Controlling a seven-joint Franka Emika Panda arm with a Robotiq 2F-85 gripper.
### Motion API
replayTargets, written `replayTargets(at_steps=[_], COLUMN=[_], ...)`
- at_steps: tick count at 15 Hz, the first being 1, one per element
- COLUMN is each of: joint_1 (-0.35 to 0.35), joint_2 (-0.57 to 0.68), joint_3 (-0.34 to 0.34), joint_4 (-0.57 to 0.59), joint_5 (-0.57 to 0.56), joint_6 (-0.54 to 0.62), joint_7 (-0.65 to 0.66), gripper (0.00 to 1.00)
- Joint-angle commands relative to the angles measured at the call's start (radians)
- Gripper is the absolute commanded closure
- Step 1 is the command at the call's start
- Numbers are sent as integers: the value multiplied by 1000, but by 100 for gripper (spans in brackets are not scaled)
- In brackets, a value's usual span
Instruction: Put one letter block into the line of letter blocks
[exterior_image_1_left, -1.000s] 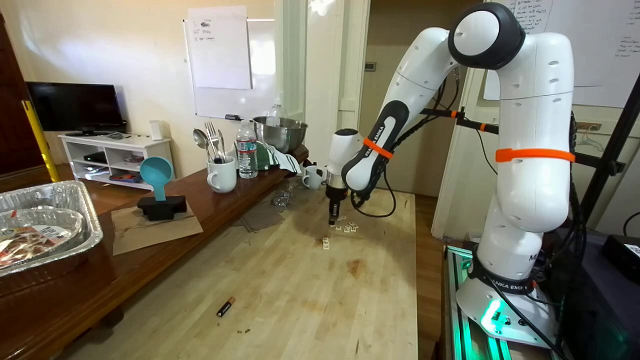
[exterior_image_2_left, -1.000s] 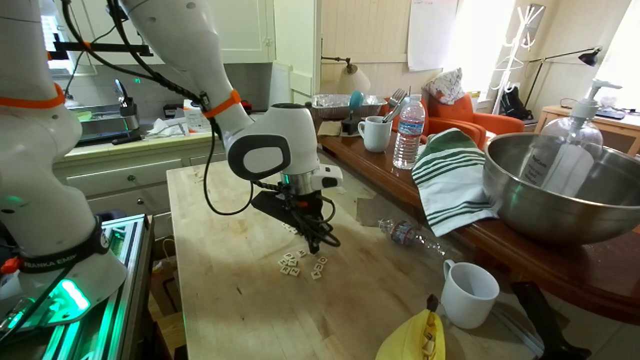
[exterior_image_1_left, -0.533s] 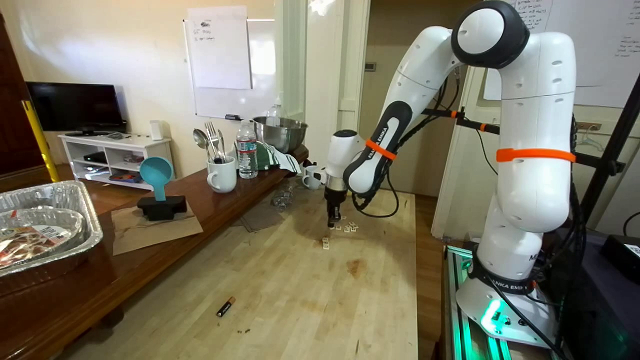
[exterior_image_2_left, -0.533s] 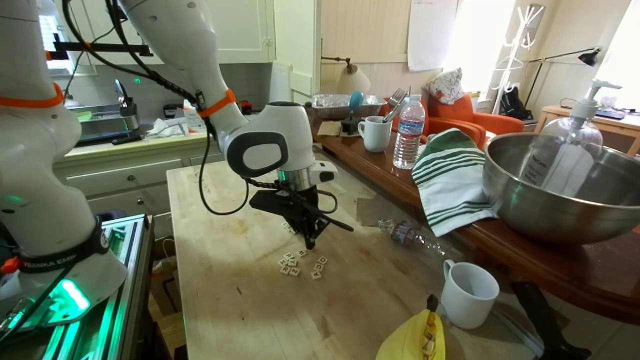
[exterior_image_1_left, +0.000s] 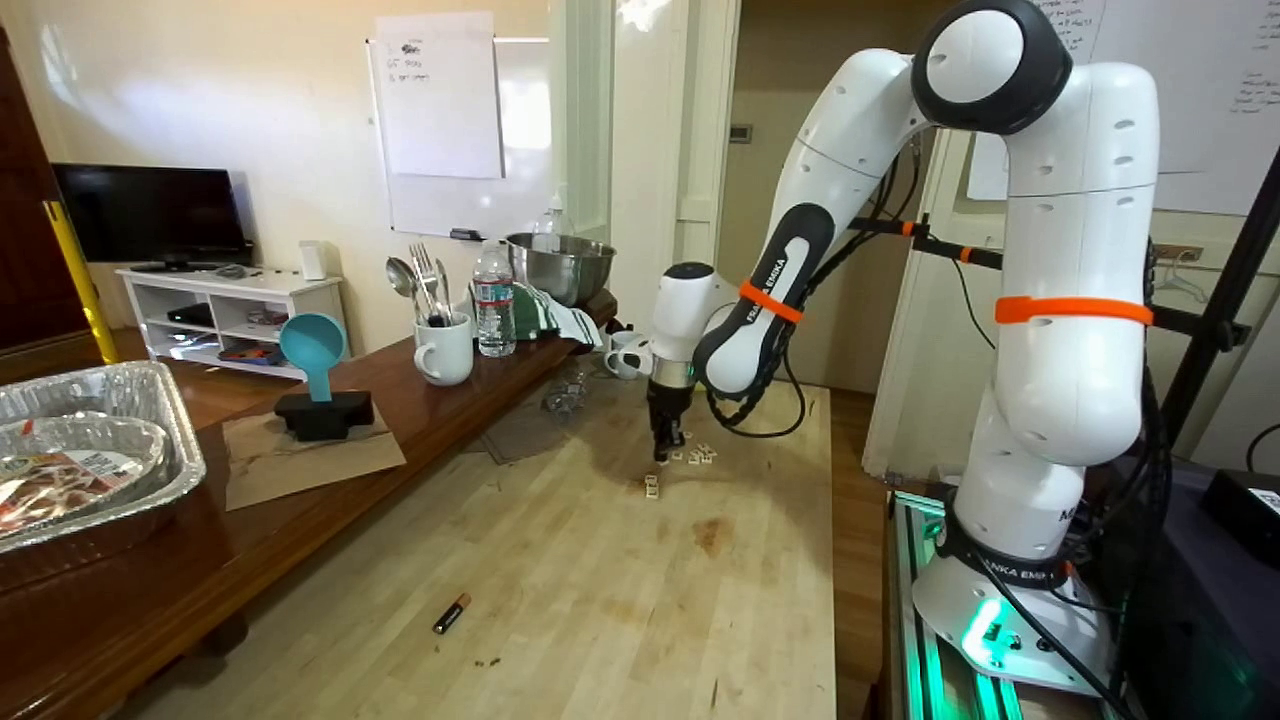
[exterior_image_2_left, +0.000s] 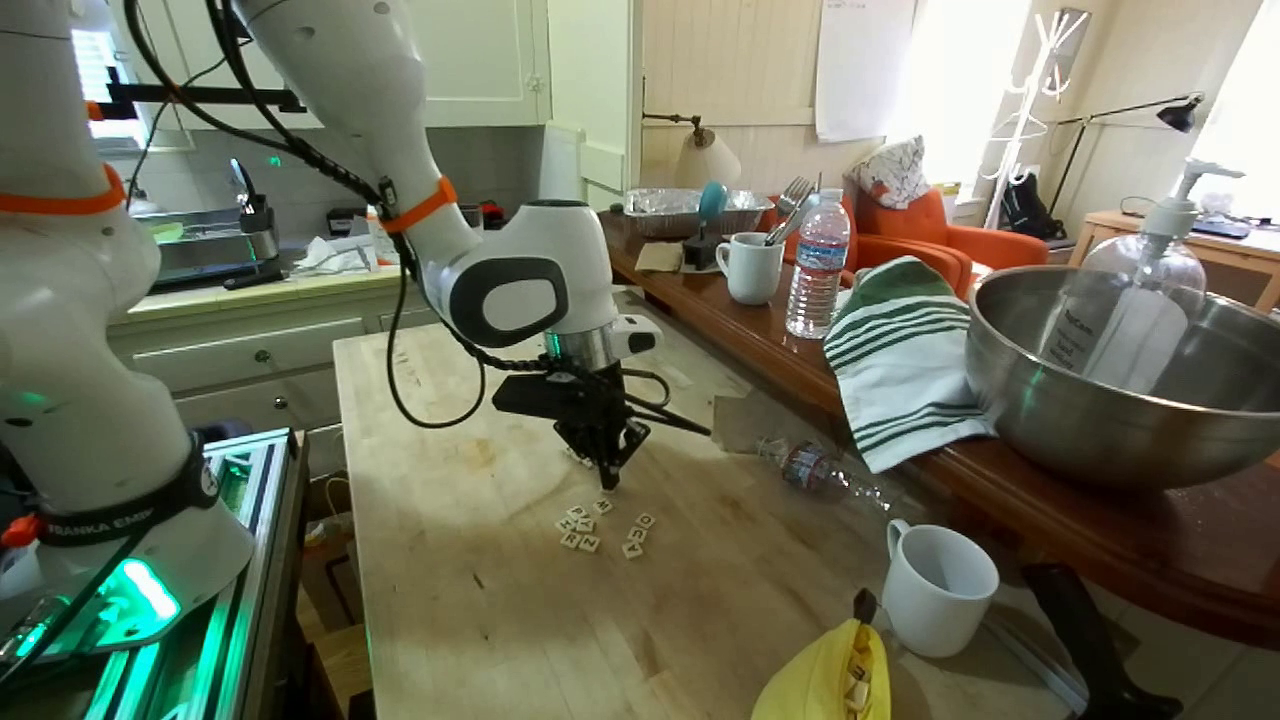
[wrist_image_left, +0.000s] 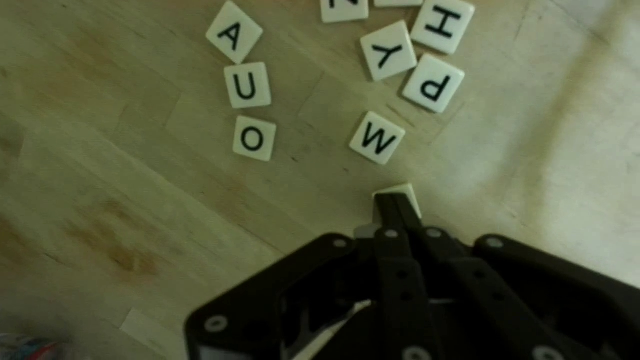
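Fingers (wrist_image_left: 407, 212), one pair: pressed together, pointing down, tips low over the surface (exterior_image_1_left: 600, 620). Letter block (wrist_image_left: 401, 188), one: at those tips, partly hidden behind them; we cannot read its letter, nor tell whether it is touched. Line of letter blocks (exterior_image_1_left: 652, 488): short row on the surface, in an exterior view near the fingers, apart from the loose tiles (exterior_image_2_left: 589, 544). From the wrist we read: A (wrist_image_left: 234, 32), U (wrist_image_left: 248, 85) and O (wrist_image_left: 254, 138) one after another; W or M (wrist_image_left: 377, 138) by itself; Y (wrist_image_left: 388, 50) beside others. Also on the surface we list: battery (exterior_image_1_left: 451, 613); white mug (exterior_image_2_left: 940, 590); clear bottle (exterior_image_2_left: 805, 467), on its side; yellow pouch (exterior_image_2_left: 812, 680), pale pieces (exterior_image_2_left: 858, 690) inside.
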Motion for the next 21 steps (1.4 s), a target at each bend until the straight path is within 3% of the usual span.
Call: replayTargets(at_steps=[1,7,11,13,16,21], joint_1=[-4,2,29,29,29,31], joint_2=[-42,-88,-106,-109,-110,-92], joint_3=[30,34,-22,-23,-18,-6], joint_4=[-34,-42,-16,-8,-10,-18], joint_5=[58,113,40,57,114,258], joint_6=[-12,-14,-114,-172,-207,-159], joint_7=[-16,8,242,324,437,532], gripper=[100,100,100,100,100,100])
